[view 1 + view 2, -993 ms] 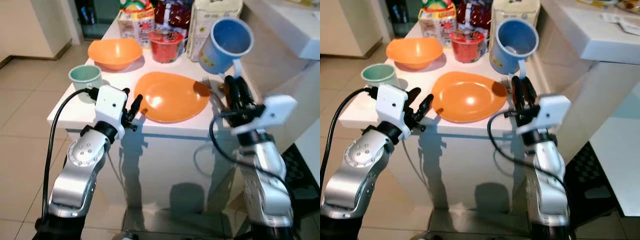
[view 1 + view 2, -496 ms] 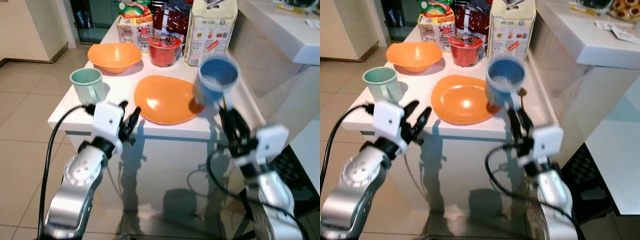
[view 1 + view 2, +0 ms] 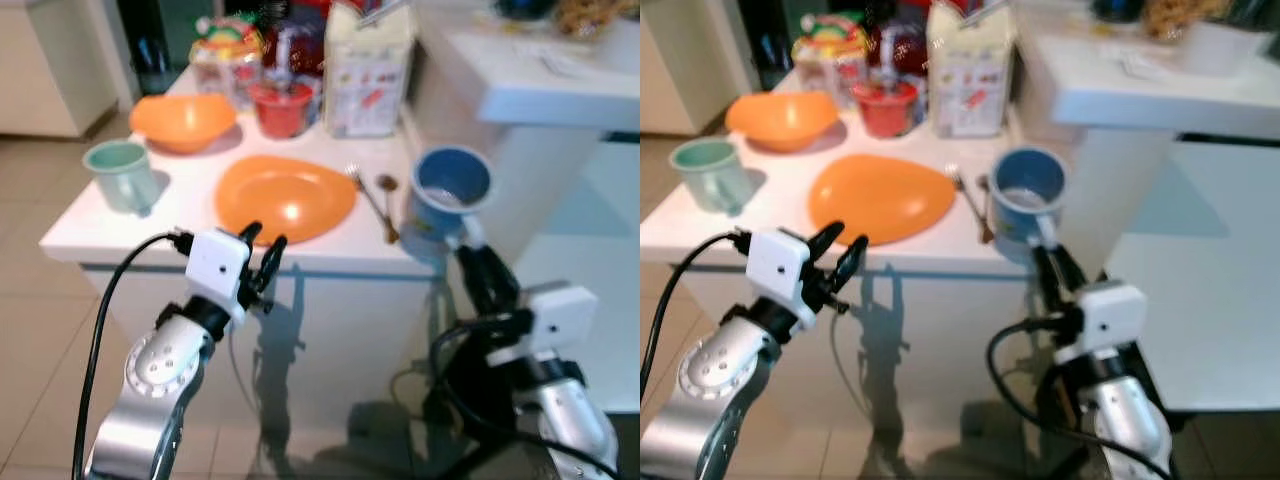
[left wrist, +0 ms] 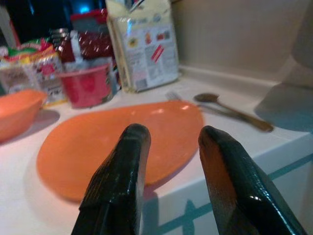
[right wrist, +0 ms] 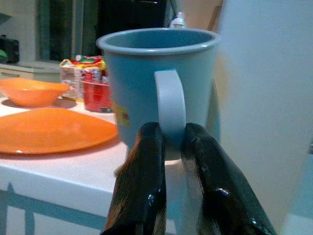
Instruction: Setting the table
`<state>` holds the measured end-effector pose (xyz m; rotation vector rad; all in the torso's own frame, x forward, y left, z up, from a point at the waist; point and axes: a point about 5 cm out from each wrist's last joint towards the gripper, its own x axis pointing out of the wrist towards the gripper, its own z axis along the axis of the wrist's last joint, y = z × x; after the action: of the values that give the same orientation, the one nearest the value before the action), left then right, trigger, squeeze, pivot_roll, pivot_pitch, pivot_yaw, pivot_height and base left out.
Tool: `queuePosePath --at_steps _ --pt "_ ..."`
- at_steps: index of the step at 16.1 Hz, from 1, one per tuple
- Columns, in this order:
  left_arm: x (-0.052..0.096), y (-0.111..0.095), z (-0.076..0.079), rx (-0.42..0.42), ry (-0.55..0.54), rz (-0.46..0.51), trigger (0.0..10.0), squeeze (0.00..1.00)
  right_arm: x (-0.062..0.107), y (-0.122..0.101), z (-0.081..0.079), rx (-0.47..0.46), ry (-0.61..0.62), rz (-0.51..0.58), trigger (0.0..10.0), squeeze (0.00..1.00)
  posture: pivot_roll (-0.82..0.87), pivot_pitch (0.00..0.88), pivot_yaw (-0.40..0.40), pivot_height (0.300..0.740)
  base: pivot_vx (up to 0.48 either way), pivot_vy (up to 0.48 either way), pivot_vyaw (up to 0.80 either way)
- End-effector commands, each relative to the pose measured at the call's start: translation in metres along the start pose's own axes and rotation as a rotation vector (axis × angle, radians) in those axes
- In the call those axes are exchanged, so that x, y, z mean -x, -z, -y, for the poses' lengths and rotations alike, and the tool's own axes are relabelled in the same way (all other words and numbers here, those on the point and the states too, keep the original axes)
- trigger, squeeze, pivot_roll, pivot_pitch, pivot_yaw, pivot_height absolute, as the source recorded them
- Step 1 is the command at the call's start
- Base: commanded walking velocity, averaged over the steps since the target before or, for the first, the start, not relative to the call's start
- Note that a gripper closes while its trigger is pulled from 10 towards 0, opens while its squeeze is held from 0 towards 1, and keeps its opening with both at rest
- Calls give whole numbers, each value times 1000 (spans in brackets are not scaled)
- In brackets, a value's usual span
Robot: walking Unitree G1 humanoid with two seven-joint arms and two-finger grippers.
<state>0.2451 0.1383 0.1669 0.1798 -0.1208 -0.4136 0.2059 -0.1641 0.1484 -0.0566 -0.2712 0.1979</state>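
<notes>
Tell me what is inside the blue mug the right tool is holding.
The blue plastic mug, pinched by its handle in the right tool, shows a pale glint near its bottom in the head views, too blurred to identify. Its wall hides the nearer part of the interior.

Left gripper [image 3: 262, 243] jaws parted (raised forward); right gripper [image 5: 168, 142] pinched closed.

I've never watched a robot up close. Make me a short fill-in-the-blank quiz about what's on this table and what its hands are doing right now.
1. The right gripper grips the blue mug by its ____.
2. The plate and the bowl are both ____ in colour.
3. The left gripper has its fingers ____, holding nothing.
4. The fork and spoon lie between the plate and the ____ mug.

Missing words: handle; orange; open; blue
</notes>
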Motion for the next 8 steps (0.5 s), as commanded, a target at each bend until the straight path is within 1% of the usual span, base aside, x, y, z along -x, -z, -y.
queuePosePath --at_steps 1,4,8 --pt "2 -2 -4 -13 -10 4 10000 0 -1 -6 -1 3 -1 35 10000 0 25 15 -32 740 0 -480 0" --pt "5 0 -1 -14 3 0 10000 0 1 -8 -8 27 -68 36 10000 0 29 18 -33 740 0 -480 0" --pt "6 0 -4 -16 -3 0 10000 0 2 -8 -8 32 -62 39 10000 0 29 21 -30 740 0 -480 0"
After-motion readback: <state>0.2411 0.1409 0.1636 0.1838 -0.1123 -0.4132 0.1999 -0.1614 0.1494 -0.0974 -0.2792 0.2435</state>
